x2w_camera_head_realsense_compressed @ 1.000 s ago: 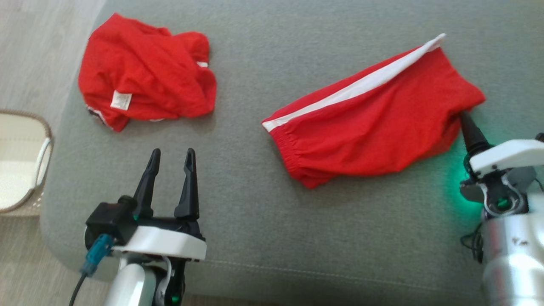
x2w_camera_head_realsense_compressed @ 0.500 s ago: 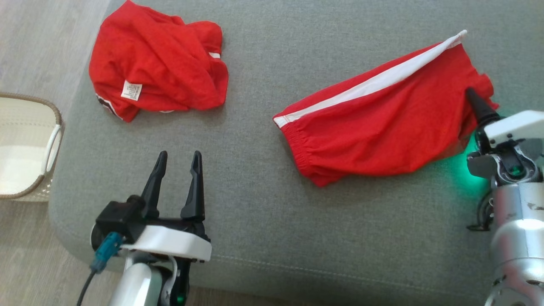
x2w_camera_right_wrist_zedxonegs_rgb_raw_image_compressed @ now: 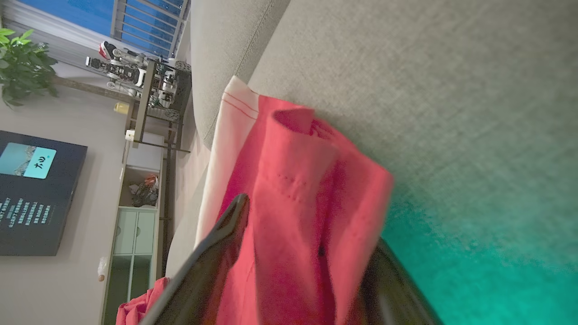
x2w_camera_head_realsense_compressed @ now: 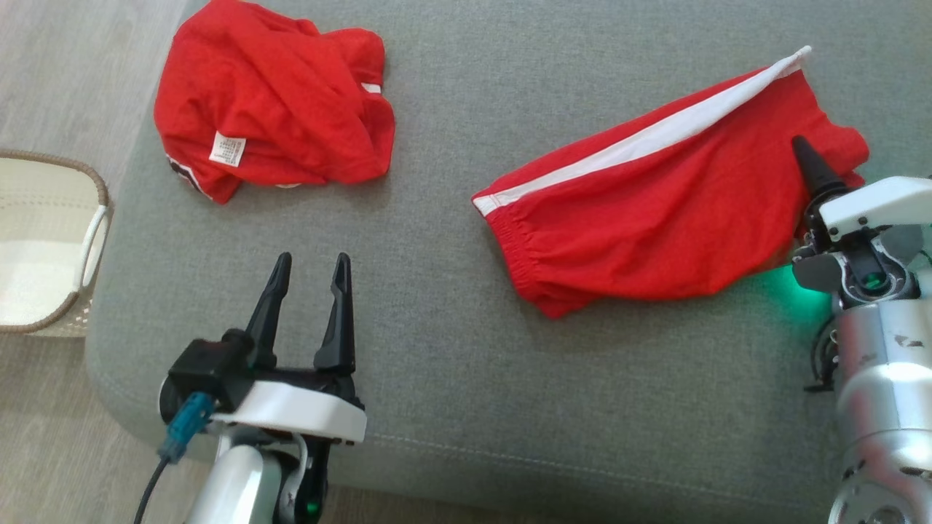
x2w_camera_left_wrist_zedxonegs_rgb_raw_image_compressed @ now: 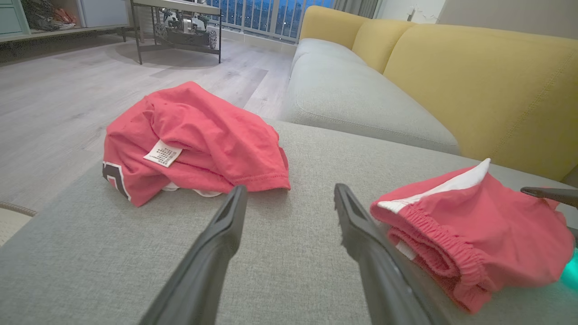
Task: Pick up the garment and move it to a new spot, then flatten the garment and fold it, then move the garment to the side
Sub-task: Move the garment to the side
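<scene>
The shorts are soft, matt red cloth with a smooth white cloth side stripe and a puckered elastic waistband. The crumpled garment is similar matt red cloth and carries a white printed label. The sofa seat is coarse grey woven upholstery. The fingers of the left end effector are matt dark plastic, and its housing is smooth white plastic. The right forearm is bare brushed metal with a dull sheen. The floor is pale, matt wood-grain plank.
</scene>
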`<state>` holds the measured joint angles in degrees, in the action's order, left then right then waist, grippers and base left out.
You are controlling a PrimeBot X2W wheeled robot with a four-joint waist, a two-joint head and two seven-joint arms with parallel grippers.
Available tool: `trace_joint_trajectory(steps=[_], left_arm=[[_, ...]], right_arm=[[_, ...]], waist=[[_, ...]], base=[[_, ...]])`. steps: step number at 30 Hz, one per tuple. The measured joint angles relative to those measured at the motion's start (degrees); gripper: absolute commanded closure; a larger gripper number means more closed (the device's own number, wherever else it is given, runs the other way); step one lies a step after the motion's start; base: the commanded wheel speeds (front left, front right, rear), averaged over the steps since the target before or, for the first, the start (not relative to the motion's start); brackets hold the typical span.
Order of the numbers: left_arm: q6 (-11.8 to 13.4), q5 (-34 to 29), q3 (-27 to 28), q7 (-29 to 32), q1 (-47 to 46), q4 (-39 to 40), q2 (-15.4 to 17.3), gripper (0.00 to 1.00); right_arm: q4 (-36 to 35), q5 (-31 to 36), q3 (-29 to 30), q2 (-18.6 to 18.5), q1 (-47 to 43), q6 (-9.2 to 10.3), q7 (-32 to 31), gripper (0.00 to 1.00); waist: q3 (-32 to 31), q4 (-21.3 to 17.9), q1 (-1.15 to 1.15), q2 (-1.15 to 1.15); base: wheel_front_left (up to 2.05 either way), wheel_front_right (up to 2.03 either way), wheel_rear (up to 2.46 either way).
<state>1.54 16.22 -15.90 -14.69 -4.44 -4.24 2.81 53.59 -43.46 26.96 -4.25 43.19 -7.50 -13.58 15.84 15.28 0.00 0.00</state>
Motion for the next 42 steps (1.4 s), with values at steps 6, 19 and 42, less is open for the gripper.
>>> trace_joint_trajectory(steps=[6,19,42], left_arm=[[0.1,0.4,0.2,0.0,-0.5,-0.4,0.0,0.00],[0.0,0.6,0.5,0.0,-0.3,-1.2,0.0,0.00],[0.0,0.6,2.0,0.0,2.9,-1.5,0.0,0.00]], right_arm=[[2.2,3.3,0.5,-0.6,1.1,-0.01,2.9,1.00],[5.9,7.4,9.3,-1.9,1.0,0.00,18.1,1.00],[3.6,16.3,18.9,1.1,-4.4,0.00,27.1,1.00]], waist=[[-0.5,-0.2,0.01,0.00],[-3.6,-2.1,0.01,0.00],[-9.5,-6.8,0.00,0.00]], base=[[0.00,0.00,0.00],[0.00,0.00,0.00],[0.00,0.00,0.00]])
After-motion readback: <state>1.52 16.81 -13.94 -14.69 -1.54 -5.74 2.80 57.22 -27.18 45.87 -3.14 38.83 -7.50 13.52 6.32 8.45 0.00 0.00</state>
